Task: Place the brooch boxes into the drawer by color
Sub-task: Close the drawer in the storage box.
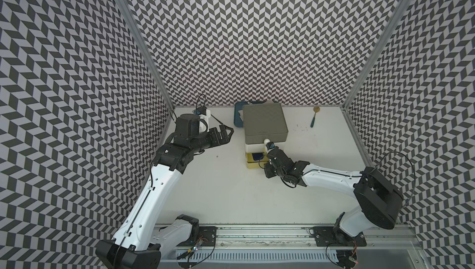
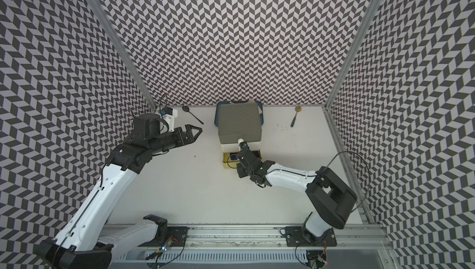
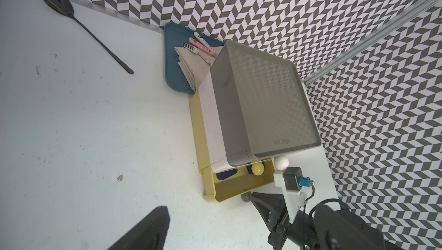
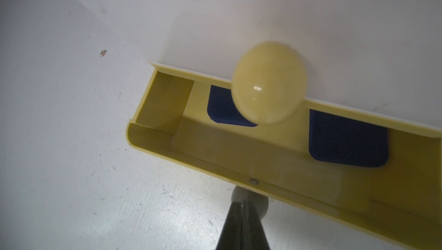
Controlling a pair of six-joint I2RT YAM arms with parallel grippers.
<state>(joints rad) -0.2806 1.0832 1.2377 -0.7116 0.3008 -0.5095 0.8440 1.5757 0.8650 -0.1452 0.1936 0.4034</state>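
The drawer chest (image 1: 264, 123) stands at the back middle of the table, grey tier on top and white below. Its yellow bottom drawer (image 4: 287, 160) is pulled partly out. Two navy blue brooch boxes (image 4: 222, 110) (image 4: 346, 141) lie flat inside it, also seen from above (image 1: 257, 155). My right gripper (image 4: 241, 203) is shut, its tips against the grey knob (image 4: 256, 201) on the yellow drawer's front. The white tier's yellow knob (image 4: 269, 82) hangs over the open drawer. My left gripper (image 1: 228, 135) hovers open and empty left of the chest, both fingers (image 3: 148, 227) showing.
A dark blue tray (image 3: 174, 69) with a folded napkin, fork and spoon lies behind the chest. A black spoon (image 2: 191, 113) lies at the back left, a green-handled spoon (image 1: 314, 118) at the back right. Patterned walls close three sides.
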